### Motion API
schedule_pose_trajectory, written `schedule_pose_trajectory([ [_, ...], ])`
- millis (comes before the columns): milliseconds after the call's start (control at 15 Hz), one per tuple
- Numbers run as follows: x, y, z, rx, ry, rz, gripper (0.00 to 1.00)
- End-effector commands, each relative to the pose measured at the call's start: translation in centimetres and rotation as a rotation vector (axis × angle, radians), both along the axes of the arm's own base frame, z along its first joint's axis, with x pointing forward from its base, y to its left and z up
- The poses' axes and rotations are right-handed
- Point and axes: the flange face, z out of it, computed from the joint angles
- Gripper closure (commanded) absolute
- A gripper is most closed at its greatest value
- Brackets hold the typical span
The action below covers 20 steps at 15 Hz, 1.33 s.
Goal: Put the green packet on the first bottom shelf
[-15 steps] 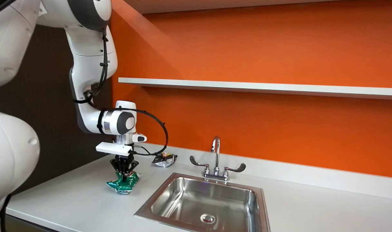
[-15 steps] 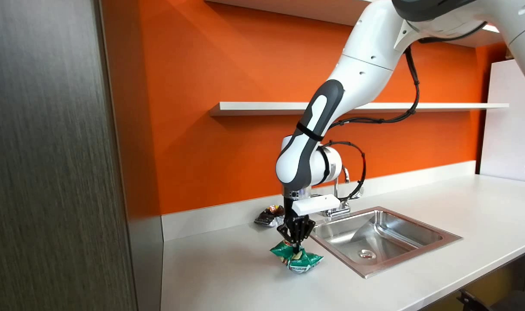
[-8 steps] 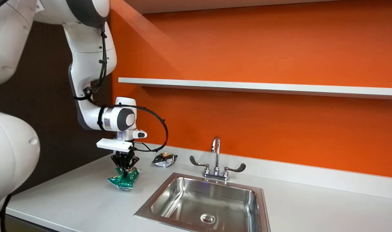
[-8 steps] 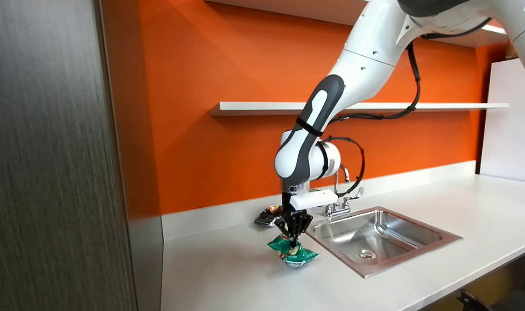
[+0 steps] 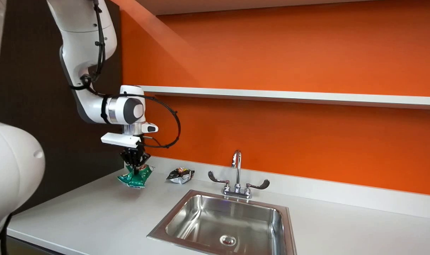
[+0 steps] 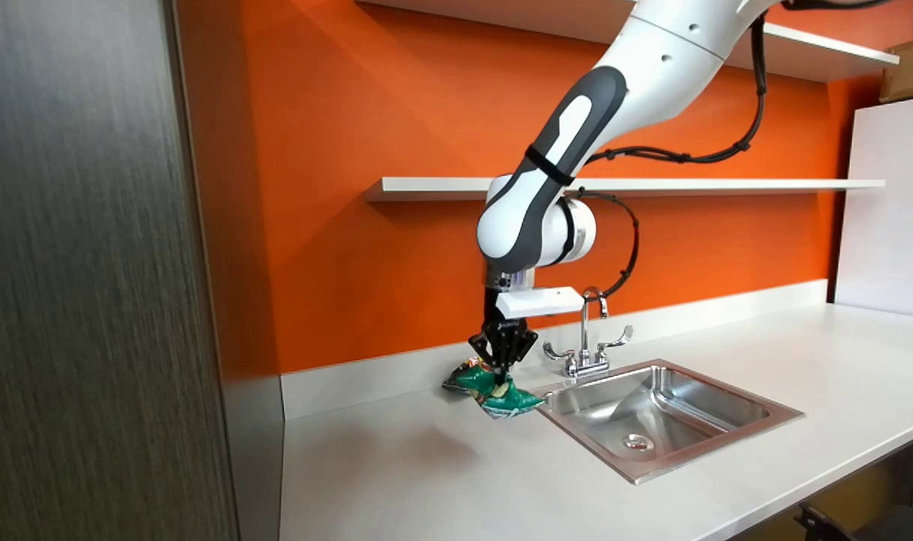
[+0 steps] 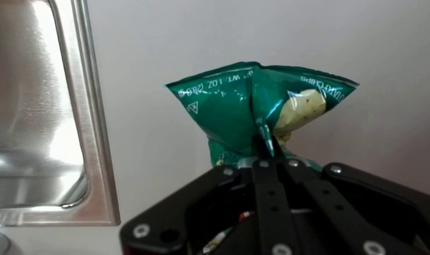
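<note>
1. Pincer (image 5: 135, 171) is gripping the green packet (image 5: 132, 182) at the left, its jaws nearly together on a fold.
2. Green packet is hanging above the worktop (image 5: 87, 219), lower than the white shelf (image 5: 285, 94).
3. Dark-and-silver packet (image 5: 181, 176) is lying near the far edge.
4. Steel sink (image 5: 229, 216) is sitting farther right, faucet (image 5: 238, 174) standing at its far side.
5. White shelf is spanning the orange wall (image 5: 285, 141) toward the right.

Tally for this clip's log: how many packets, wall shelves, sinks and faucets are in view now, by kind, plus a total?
Packets: 2 (green packet held in the gripper; dark packet on the countertop)
Wall shelves: 2 (lower shelf; upper shelf, partly in view)
Sinks: 1 (steel sink)
Faucets: 1 (chrome faucet)
Total: 6
</note>
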Motion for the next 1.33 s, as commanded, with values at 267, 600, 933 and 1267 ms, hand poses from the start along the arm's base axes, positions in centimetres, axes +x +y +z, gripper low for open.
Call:
schedule_pose_trajectory([
  [267, -6.2, 0.6, 11.9, -0.035, -0.085, -0.051, 1.0],
  [600, -9.0, 2.5, 21.3, -0.013, -0.216, -0.064, 1.0],
  [933, -9.9, 4.0, 29.5, 0.025, -0.382, -0.083, 1.0],
  [1267, -7.7, 3.4, 35.2, 0.027, -0.535, -0.159, 1.0],
])
